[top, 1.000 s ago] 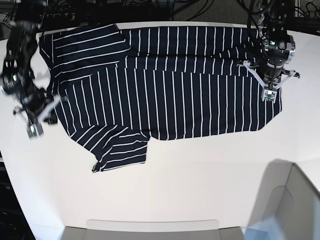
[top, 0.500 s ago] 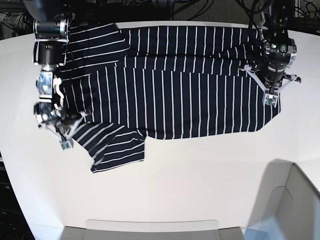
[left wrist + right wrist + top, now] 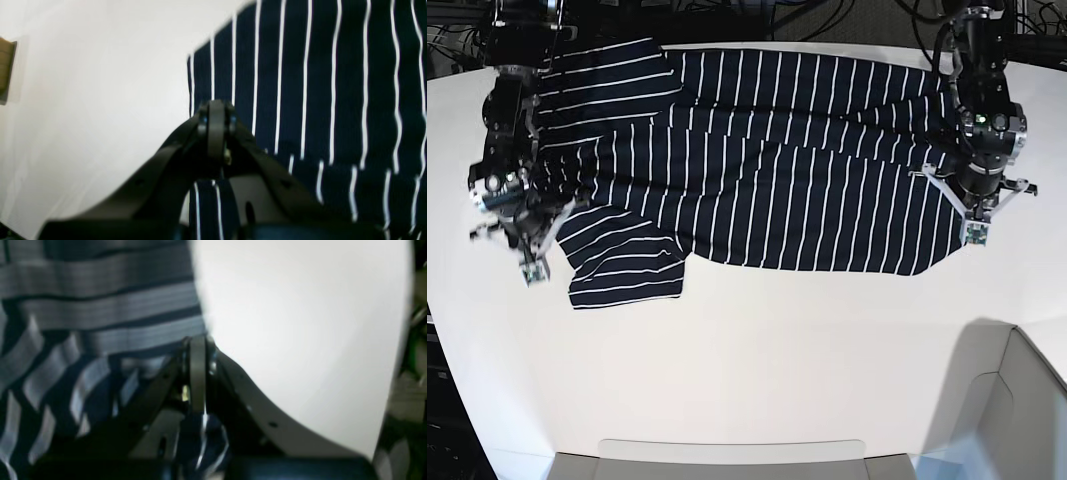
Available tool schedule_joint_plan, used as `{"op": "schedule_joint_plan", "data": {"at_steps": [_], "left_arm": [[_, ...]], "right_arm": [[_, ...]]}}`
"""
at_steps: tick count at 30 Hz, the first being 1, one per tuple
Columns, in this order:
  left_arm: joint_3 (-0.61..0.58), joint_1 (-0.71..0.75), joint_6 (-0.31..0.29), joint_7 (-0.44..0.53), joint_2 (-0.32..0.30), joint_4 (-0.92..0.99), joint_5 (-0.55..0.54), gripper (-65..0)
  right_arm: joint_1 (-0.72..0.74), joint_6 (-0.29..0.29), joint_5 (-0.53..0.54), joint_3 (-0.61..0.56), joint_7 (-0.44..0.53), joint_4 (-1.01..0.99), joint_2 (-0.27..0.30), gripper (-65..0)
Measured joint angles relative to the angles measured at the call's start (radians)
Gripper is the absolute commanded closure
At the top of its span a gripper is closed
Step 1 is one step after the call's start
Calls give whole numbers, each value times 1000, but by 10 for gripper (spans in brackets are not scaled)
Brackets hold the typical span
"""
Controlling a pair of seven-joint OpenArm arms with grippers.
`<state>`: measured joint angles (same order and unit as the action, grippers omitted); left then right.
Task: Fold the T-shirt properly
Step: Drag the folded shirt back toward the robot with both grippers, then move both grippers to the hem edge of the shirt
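T-shirt [image 3: 767, 170] lies spread on white table [image 3: 767, 360], 1 sleeve at near left. Left gripper [image 3: 972, 232] pinched tight on shirt's right edge. Right gripper [image 3: 530, 268] pinched tight on shirt's left edge.

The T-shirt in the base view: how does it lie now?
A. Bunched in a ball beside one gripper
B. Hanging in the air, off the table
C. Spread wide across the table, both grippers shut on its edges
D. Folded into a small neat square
C: the T-shirt lies spread over the table, with the left gripper and the right gripper shut on opposite edges.
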<state>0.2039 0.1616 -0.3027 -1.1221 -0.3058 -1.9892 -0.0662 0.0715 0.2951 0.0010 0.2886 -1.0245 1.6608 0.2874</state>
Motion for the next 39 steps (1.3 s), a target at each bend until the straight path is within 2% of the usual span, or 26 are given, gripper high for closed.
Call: {"op": "schedule_joint_plan", "data": {"at_steps": [4,7,9,11,15,20,22,25,33,36,39], "left_arm": [[-1,7,-1,-6,21,0,-5,0],[0,10,0,-4,18,1,-2,0],[0,16,0,-7,27,1,-1,0],[0,13,-1,-5,38,1,-2,0],[1,25,-1,-3,37,1,-2,0],[1,37,-1,-5,38,1,-2,0],[1,35,0,-4,37,1,-5,0],[1,35,-1,-4,38,1,-5,0],[1,35,0,-3,38,1,-2,0],[1,31,-1,2,37,10,-5,0],[5,-31,-2,-1,38,86,-3,0]], "right_arm": [[97,1,29,-1,0,-51,25,-186],[200,4,156,3,7,-242,55,-286],[263,10,262,2,88,-398,81,-321],[319,-1,283,-4,129,-537,95,-328],[369,-3,267,-5,137,-663,99,-327],[384,-3,285,-13,178,-723,58,-327],[386,-3,281,-51,185,-774,51,-327],[373,-3,283,-103,208,-795,44,-327],[366,-4,292,-130,247,-813,25,-327],[378,-10,283,-195,263,-829,31,-327],[378,-11,285,-233,277,-823,27,-327]]}}
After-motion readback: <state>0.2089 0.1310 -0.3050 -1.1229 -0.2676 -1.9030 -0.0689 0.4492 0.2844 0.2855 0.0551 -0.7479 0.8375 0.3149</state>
